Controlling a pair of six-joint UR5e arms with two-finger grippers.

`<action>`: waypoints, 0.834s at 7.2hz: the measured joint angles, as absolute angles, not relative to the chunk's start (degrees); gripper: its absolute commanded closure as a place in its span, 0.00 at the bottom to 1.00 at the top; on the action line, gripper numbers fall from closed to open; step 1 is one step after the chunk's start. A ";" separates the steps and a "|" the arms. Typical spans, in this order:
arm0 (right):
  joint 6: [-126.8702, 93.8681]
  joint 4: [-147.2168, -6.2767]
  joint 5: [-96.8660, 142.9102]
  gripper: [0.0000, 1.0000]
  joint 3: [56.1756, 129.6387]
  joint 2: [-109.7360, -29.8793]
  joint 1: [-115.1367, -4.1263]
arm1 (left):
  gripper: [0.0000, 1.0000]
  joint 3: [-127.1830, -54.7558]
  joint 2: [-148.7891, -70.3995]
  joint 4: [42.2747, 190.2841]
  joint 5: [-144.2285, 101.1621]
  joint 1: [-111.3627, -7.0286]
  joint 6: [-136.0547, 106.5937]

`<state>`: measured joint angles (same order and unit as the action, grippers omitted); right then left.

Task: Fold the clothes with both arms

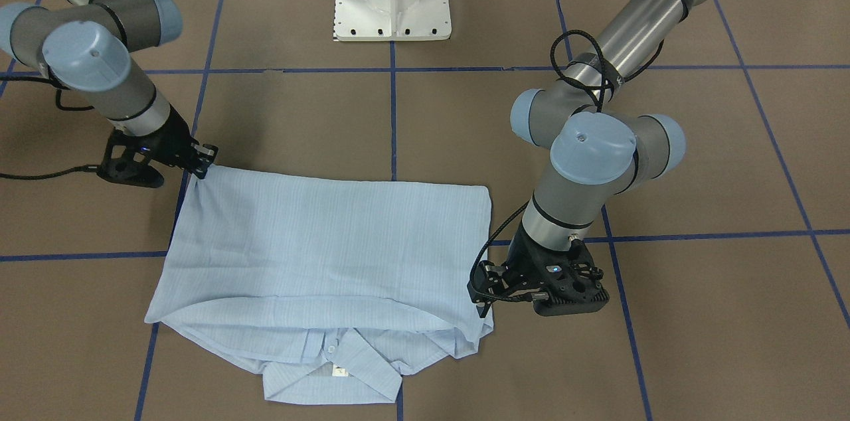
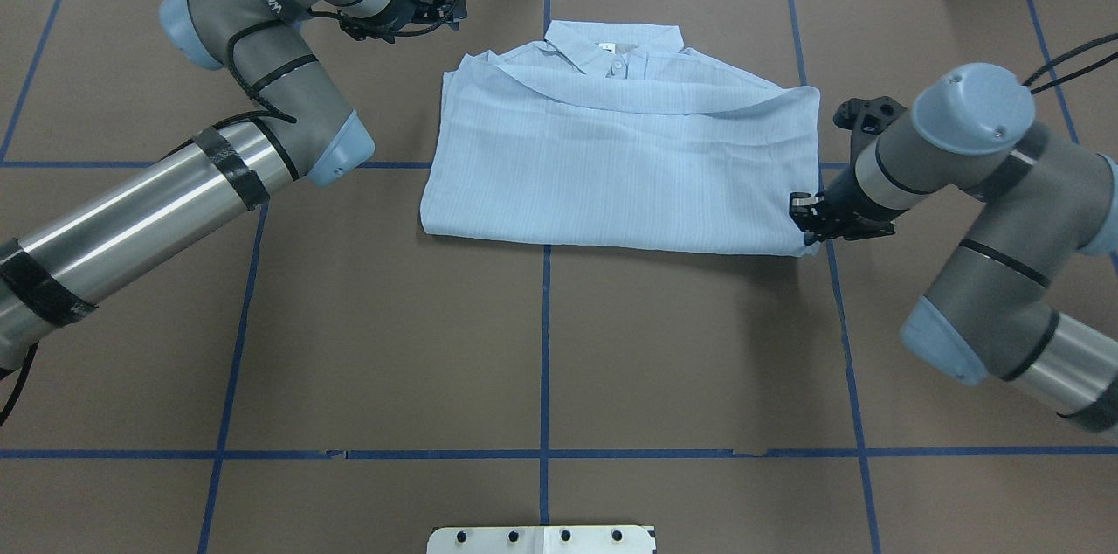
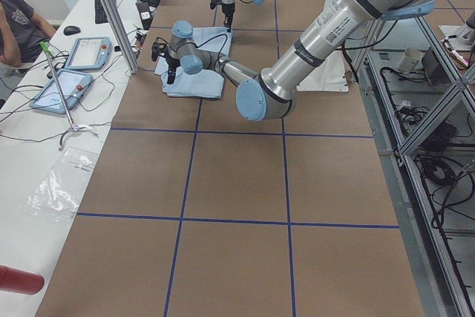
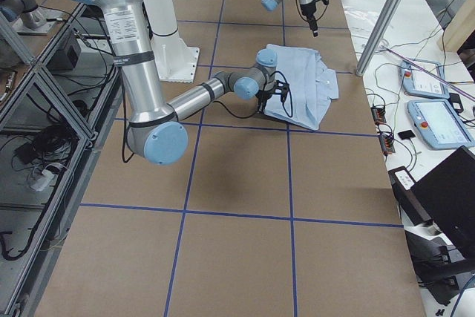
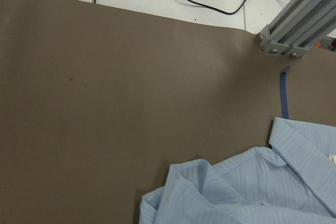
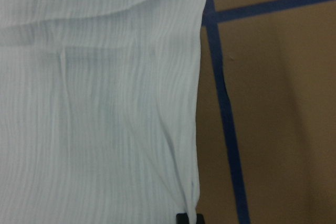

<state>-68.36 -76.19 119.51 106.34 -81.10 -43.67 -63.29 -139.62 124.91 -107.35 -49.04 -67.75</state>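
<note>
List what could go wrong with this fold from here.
The right gripper seems to pinch one puckered corner of the shirt; pulling there alone could skew the folded layers.
The left gripper hangs near the collar-end corner, holding no cloth, so any lift now would be one-sided.
The collar sticks out past the folded edge and may bunch in the next fold.

shirt (image 2: 611, 161) on table (image 2: 393, 344), ahead of pedestal (image 2: 541, 540)
</note>
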 measured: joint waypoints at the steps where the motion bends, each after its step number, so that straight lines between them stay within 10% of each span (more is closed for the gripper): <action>1: -68.54 -76.18 120.30 1.00 112.32 -86.59 -42.65 | 0.00 -63.40 -139.59 124.92 -107.33 -49.04 -67.74; 5: -76.07 -75.88 123.85 1.00 129.85 -97.05 -21.87 | 0.00 -64.33 -138.93 125.09 -105.40 -48.93 -67.61; 6: -79.96 -75.84 123.40 0.01 131.21 -96.59 -15.07 | 0.00 -64.90 -138.12 125.15 -105.28 -48.92 -67.55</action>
<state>-79.96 -75.84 123.40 131.21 -96.59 -15.07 -64.90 -138.12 125.15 -105.28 -48.92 -67.55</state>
